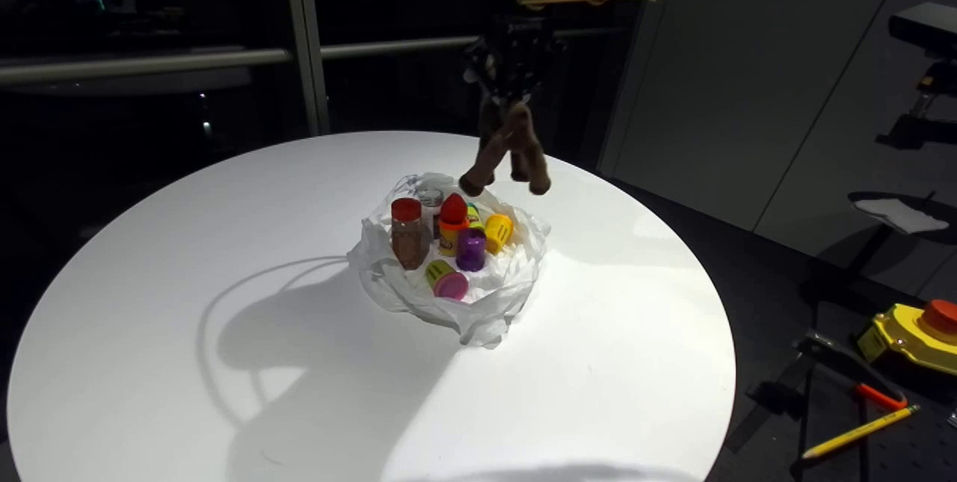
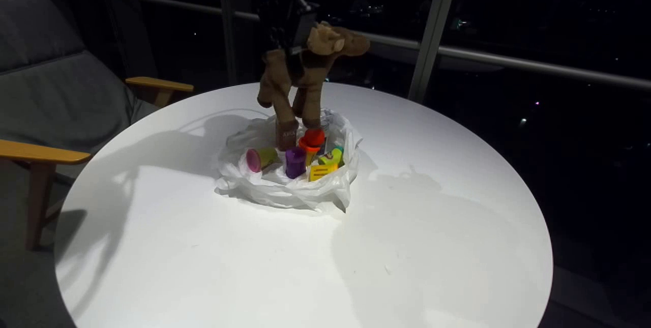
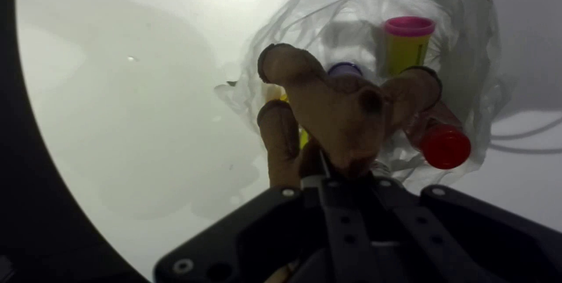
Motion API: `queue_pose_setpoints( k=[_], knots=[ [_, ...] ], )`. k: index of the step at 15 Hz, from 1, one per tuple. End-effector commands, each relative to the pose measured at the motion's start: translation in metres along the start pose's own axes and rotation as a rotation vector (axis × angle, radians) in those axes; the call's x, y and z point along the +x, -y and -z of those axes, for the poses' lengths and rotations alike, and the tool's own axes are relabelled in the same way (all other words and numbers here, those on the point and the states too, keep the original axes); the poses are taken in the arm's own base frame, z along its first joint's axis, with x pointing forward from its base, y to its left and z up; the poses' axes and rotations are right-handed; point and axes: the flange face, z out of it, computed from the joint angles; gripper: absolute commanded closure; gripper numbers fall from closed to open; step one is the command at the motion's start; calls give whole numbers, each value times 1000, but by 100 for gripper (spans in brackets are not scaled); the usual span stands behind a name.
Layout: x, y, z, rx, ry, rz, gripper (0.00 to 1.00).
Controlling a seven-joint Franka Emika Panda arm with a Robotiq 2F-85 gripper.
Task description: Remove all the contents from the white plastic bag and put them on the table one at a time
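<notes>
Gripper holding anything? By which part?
The gripper holds the brown four-legged plush animal by its torso, between front and hind legs.

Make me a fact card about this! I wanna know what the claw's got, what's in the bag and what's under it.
Claw: closed on a brown stuffed animal
Pose: held up, legs hanging down
Bag: white plastic, wide open
In the bag: red-lidded jar, purple tub, yellow tub, pink-lidded tub on its side, and more
Under the bag: white table
Emptied yet: no
</notes>
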Motion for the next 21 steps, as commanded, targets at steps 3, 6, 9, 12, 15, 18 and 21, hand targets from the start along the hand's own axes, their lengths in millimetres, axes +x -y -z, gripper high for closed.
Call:
queue_pose_setpoints(
  k=[3,6,9,12,15,18,21],
  knots=[
    [-50,-93,27,-125,32,16,98],
    [-61,-118,-17,-101,61,-37,98],
    [-59,-144,-74,-68,23,-208,98],
    [-52,-163,-123,-93,-18,-291,98],
    [-38,-179,-148,-157,-65,-336,98],
    [-25,-187,-158,-174,-88,-372,98],
    [-16,-187,-164,-158,-98,-413,98]
  ],
)
